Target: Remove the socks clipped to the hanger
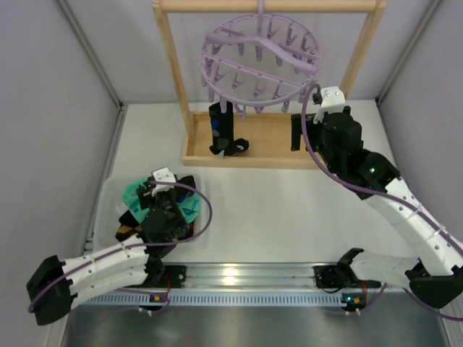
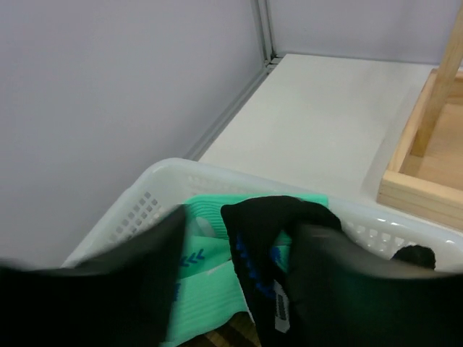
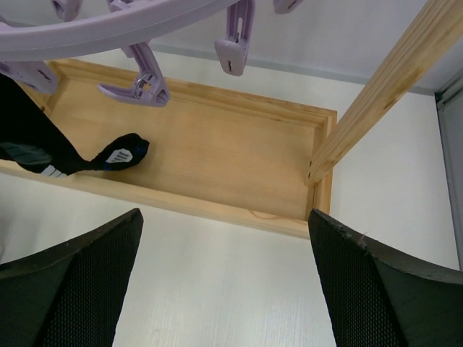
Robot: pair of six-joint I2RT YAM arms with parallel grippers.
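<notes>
The lilac hanger (image 1: 260,61) hangs from the wooden rack, its ring (image 3: 108,32) and clips (image 3: 141,79) above my right wrist camera. One black sock (image 1: 221,131) is still clipped to it at the left, its toe (image 3: 119,153) resting on the rack's base. My right gripper (image 1: 307,134) (image 3: 224,289) is open and empty, high in front of the rack's right post. My left gripper (image 1: 160,189) (image 2: 242,238) is open over the white basket (image 2: 145,191). A black sock with blue marks (image 2: 268,238) droops between its fingers, against the right one, above a mint-green sock (image 2: 210,289).
The wooden rack frame (image 1: 271,148) stands at the back, its right post (image 3: 383,87) just right of my right gripper. The basket (image 1: 108,202) at the near left also holds a brown-orange sock (image 1: 126,233). Grey walls close both sides.
</notes>
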